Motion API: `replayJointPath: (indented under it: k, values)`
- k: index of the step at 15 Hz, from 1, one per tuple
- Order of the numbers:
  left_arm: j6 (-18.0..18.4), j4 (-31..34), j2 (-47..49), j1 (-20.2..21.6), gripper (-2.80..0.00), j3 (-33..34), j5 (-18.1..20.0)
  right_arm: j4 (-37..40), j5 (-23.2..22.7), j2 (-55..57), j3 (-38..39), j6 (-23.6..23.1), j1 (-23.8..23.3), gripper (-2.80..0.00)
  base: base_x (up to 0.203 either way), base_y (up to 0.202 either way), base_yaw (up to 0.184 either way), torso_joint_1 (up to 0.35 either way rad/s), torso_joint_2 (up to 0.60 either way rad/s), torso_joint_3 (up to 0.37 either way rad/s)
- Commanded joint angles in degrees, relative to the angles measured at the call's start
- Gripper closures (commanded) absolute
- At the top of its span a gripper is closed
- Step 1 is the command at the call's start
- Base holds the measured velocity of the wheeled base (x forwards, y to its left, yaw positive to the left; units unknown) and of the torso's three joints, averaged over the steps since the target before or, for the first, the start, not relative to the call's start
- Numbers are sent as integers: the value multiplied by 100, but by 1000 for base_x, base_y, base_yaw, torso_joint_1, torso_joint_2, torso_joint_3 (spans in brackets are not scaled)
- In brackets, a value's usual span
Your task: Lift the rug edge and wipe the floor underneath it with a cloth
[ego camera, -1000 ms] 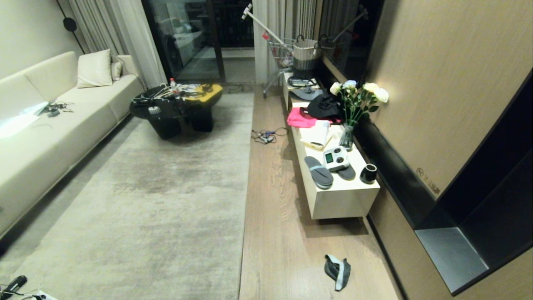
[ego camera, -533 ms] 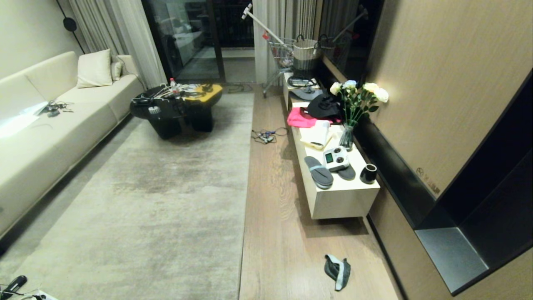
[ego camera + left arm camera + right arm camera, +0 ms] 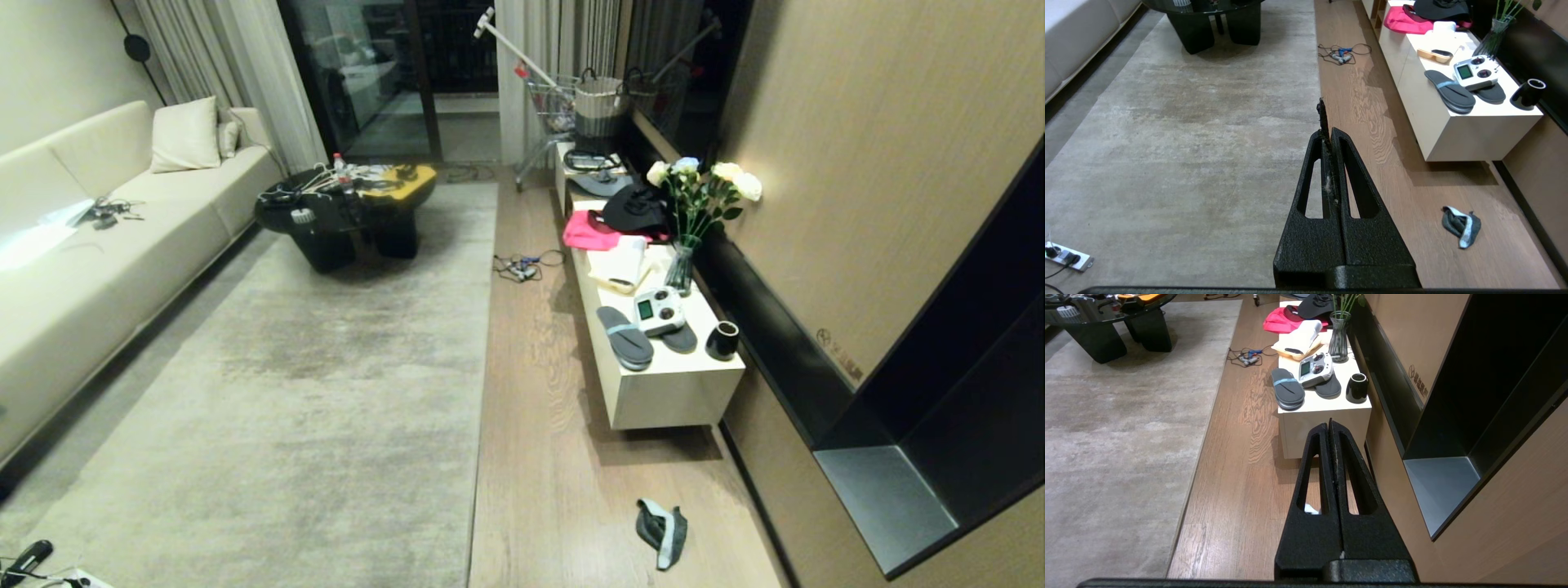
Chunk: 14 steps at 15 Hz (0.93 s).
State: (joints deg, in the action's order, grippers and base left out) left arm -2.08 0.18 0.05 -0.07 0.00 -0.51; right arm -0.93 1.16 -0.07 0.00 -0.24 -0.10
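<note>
The pale grey-beige rug (image 3: 310,392) lies flat, its straight right edge running along the wood-plank floor (image 3: 539,457). The dark grey and pale blue cloth (image 3: 662,531) lies crumpled on the planks, near the wall and in front of the low cabinet. Neither arm shows in the head view. My left gripper (image 3: 1325,131) is shut and empty, hanging high over the rug (image 3: 1180,143) edge, with the cloth (image 3: 1461,226) off to its side. My right gripper (image 3: 1329,424) is shut and empty above the floor (image 3: 1237,477). A pale bit of the cloth (image 3: 1311,509) shows through its finger slot.
A low white cabinet (image 3: 678,392) with slippers, a controller, a black cup and a vase lines the right wall. A black coffee table (image 3: 343,220) stands on the rug's far end, a sofa (image 3: 82,269) at left. Cables (image 3: 518,265) lie on the planks, a power strip (image 3: 1065,255) on the rug.
</note>
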Motion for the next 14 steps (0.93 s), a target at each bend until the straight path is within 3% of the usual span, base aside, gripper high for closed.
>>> replayJointPath:
  k: [1, 14]
  values:
    - [-2, -1, 4, -1, 0, 0, -2, -4, -2, 7, 0, 7, 1, 0, 0, 0, 0, 0, 0, 0]
    - [-2, -1, 4, -1, 0, 0, -2, -4, 16, 7, 0, 7, 1, 0, 0, 0, 0, 0, 0, 0]
